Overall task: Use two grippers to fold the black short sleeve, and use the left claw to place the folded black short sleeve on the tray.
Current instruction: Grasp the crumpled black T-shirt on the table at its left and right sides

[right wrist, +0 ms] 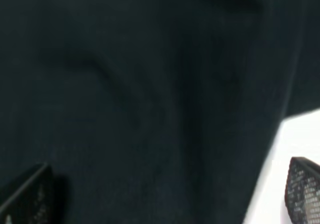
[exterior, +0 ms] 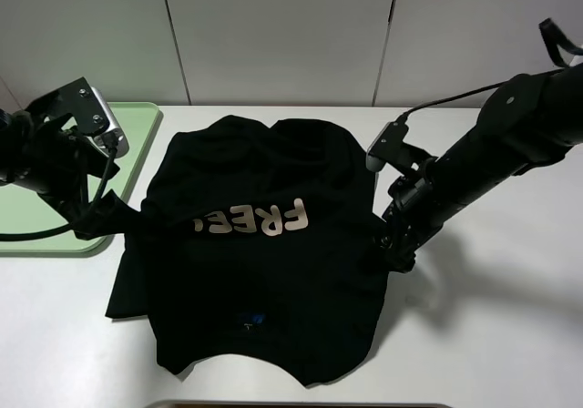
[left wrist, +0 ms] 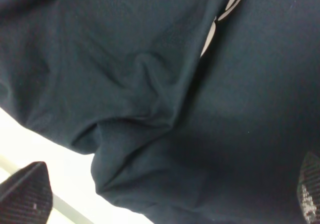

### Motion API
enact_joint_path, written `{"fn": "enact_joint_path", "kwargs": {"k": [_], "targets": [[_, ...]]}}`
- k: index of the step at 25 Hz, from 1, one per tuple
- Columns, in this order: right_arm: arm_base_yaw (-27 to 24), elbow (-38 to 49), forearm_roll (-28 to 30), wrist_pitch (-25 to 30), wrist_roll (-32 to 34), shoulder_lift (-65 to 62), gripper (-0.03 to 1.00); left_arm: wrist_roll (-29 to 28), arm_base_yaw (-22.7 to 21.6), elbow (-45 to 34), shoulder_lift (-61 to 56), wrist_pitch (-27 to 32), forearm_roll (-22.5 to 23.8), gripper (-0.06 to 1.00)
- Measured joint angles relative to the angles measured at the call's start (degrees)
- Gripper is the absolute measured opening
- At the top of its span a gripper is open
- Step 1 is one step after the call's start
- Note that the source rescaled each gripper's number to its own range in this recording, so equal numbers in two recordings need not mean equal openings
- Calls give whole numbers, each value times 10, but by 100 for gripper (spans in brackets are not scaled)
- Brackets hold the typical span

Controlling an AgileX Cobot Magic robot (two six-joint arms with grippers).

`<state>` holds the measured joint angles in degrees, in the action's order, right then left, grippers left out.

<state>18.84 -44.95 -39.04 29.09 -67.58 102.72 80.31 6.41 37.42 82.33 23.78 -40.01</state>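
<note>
**A:** Where is the black cloth T-shirt (exterior: 264, 290) right now?

**B:** Spread on the white tabletop (exterior: 492, 335), mid-view; its collar end lies toward the camera, so the pale block lettering "FREE" (exterior: 255, 219) reads upside down; the small blue neck tag (exterior: 255, 318) lies nearer the front. It is not on the flat pale-green plastic tray (exterior: 36, 221), though one sleeve comes right up to the rim; whether it overlaps, I cannot tell.

**A:** And the claws?

**B:** The left gripper (exterior: 102, 215) is down at that sleeve edge; the right gripper (exterior: 393, 251) is at the opposite side edge. Both stand wide apart; the ribbed fingertips (left wrist: 27, 196) sit at the far sides of each wrist view with cloth between them; nothing is clamped.

**A:** What could go wrong?

**B:** Catching one layer only, I'd judge. The cloth is doubled and rumpled by the left claw, so a shallow bite could lift the top ply and drag the rest crooked. An uneven lift between the two sides would skew the fold. The left claw is also near enough to the tray rim to snag it.

**A:** Room to move?

**B:** There is bare table to the right of the shirt and around the right arm. The left is crowded, with the tray under that arm. The front of the shirt lies close to the table's near edge, so pulling that way risks cloth sliding off; carrying the sides inward looks safest.
</note>
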Motion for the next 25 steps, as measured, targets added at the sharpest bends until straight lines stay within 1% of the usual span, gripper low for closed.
{"fn": "enact_joint_path", "kwargs": {"k": [2, 6, 7, 8, 9, 11, 12, 13, 14, 17, 20, 22, 24, 25], "targets": [[0, 0, 19, -2, 18, 12, 100, 1, 0, 0, 0, -2, 0, 98], [0, 0, 77, -9, 69, 18, 100, 8, 0, 0, 0, -7, 0, 98], [0, 0, 89, -11, 78, 18, 98, 9, 0, 0, 0, -9, 0, 98], [0, 0, 103, -11, 83, 18, 90, 10, 0, 0, 0, -12, 0, 98], [0, 0, 116, -11, 87, 18, 75, 10, 0, 0, 0, -13, 0, 98], [0, 0, 136, -9, 89, 18, 37, 14, 0, 0, 0, -16, 0, 98], [0, 0, 144, -8, 90, 18, 17, 19, 0, 0, 0, -16, 0, 98], [0, 0, 148, -7, 91, 18, 5, 24, 0, 0, 0, -16, 0, 98], [0, 0, 151, -7, 93, 18, 3, 26, 0, 0, 0, -16, 0, 98], [0, 0, 164, -7, 93, 18, 3, 38, 0, 0, 1, -14, 0, 98], [0, 0, 187, -9, 100, 18, 3, 77, 0, 0, 13, 16, -2, 96], [0, 0, 204, -9, 112, 18, 3, 96, 8, 0, 33, 41, -2, 94], [0, 0, 217, -11, 128, 18, 3, 98, 22, 0, 53, 42, -2, 91], [0, 0, 220, -11, 136, 18, 3, 96, 29, 0, 67, 34, -2, 89]]}}
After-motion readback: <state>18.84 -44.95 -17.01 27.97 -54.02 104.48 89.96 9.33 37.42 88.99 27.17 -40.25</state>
